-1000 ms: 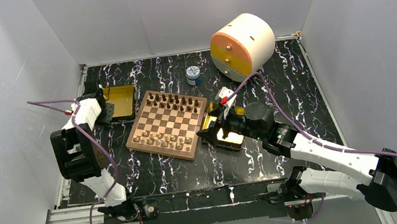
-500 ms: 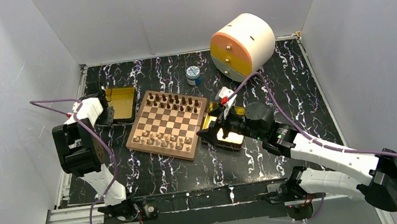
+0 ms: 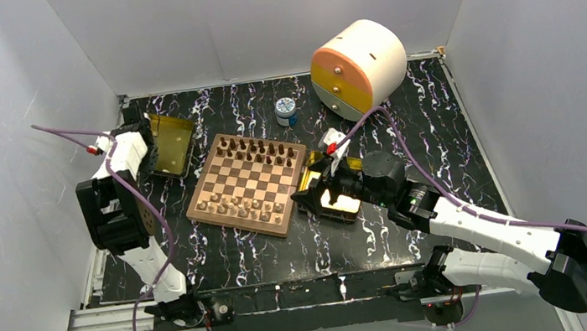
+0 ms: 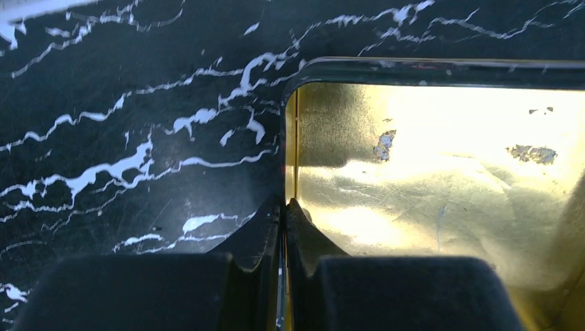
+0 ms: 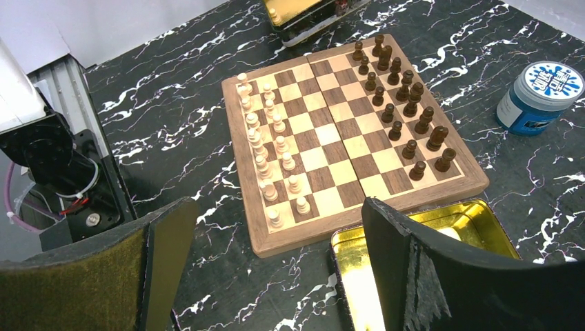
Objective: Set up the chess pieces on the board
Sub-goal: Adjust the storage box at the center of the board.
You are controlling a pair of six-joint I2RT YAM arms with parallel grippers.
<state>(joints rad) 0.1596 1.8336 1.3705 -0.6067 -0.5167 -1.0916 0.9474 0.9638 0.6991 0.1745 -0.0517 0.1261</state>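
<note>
On table [image 3: 456, 130], board [image 3: 247, 185] askew clockwise.

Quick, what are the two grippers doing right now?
Left gripper: closed on the rim of the left gold tray.
Right gripper: open, holding nothing.

Board [image 3: 247, 185] middle open between 2 ranks of chess pieces [image 3: 254, 147], gold trays [image 3: 172, 144] flanking, jar [image 3: 287, 111] behind.
</note>
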